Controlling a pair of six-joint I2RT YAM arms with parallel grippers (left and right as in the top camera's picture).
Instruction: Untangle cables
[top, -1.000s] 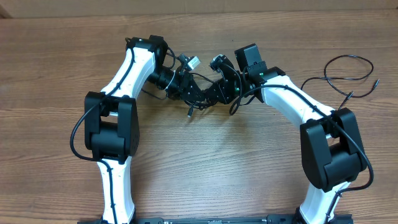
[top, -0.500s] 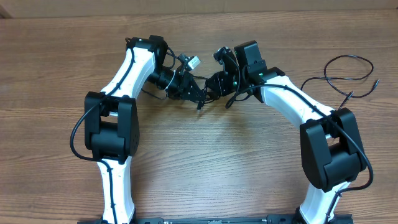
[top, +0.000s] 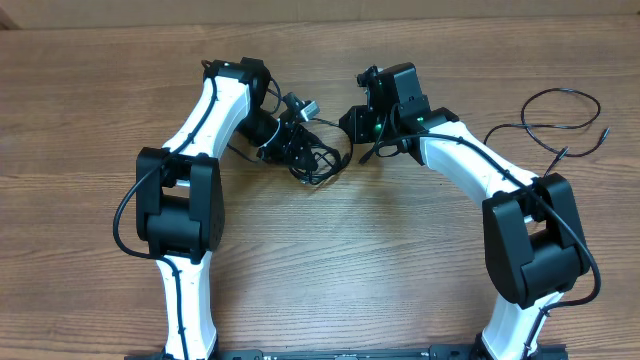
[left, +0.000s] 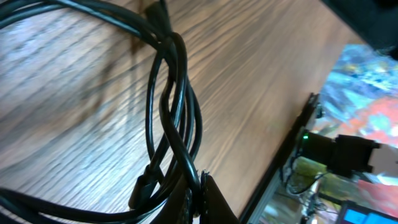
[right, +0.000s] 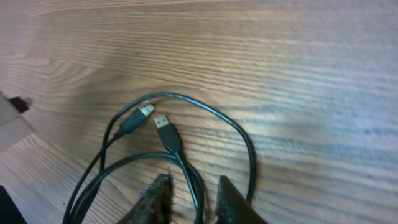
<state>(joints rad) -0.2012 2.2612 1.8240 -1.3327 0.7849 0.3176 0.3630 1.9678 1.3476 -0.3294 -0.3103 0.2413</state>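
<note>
Overhead, the left gripper (top: 297, 150) is closed tight on the cables (top: 322, 160), and their black loops hang in the air (top: 320, 260) just past its tip. The right gripper (right: 193, 182) has its fingers apart, one cord running between them and two plugs (right: 163, 122) lying just ahead.

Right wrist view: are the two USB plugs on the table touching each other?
Apart. The right wrist view shows a narrow strip of bare table between the left plug and the right plug.
</note>
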